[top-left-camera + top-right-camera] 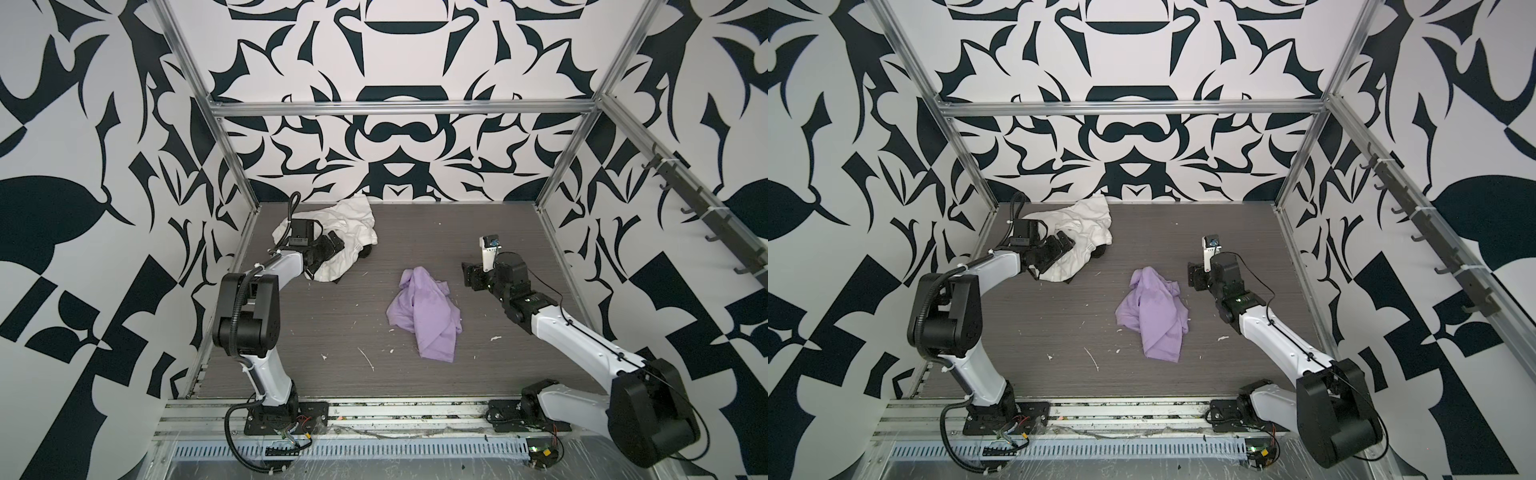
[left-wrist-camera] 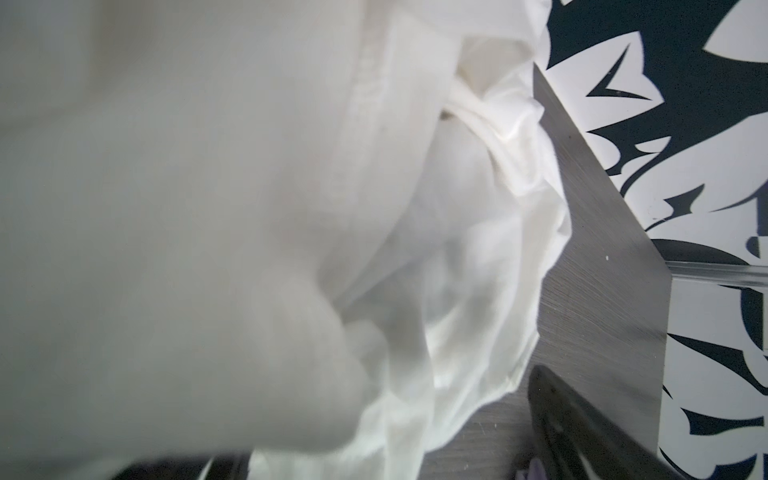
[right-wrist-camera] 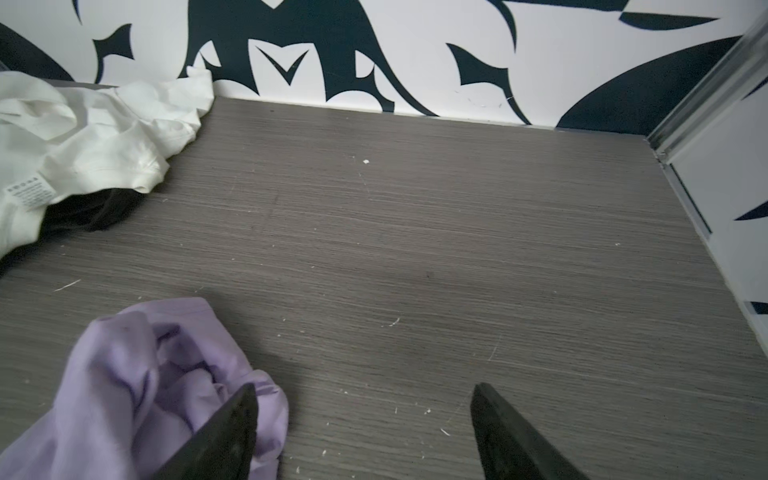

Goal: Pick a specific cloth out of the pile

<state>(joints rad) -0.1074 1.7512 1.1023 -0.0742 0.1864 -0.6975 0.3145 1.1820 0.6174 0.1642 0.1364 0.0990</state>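
**Lilac cloth alone mid-table; both grippers open**

Left, back corner: the pile (image 1: 353, 224) (image 1: 1088, 224) sits on the grey table (image 1: 436, 232). It is mostly a crumpled white garment (image 3: 95, 124). A black piece (image 1: 366, 251) (image 3: 91, 214) shows under the garment's near right edge. A printed tag (image 3: 29, 192) on the white garment is visible in the right wrist view.

The left gripper (image 1: 329, 247) (image 1: 1059, 247) lies over the near left part of the pile, jaws spread wide. In the left wrist view blurred white fabric fills about the left two thirds of the frame, with one dark finger (image 2: 582, 436) at the edge. Whether the fingers press into the fabric cannot be told.

Centre: the lilac cloth (image 1: 424, 316) (image 1: 1154, 316) (image 3: 124, 374) lies loosely crumpled on the table. It is well apart from the pile, with bare table between them, and lies free of both grippers. Small white flecks (image 1: 368, 358) are scattered on the table in front of it.

Right: the right gripper (image 1: 471, 274) (image 1: 1192, 277) (image 3: 363, 390) is near the cloth's far right corner and points toward the back wall. Its jaws are wide, with only bare table between them. In the right wrist view one finger (image 3: 224, 432) overlaps the cloth's edge. Whether it touches the cloth or stands above it cannot be told.
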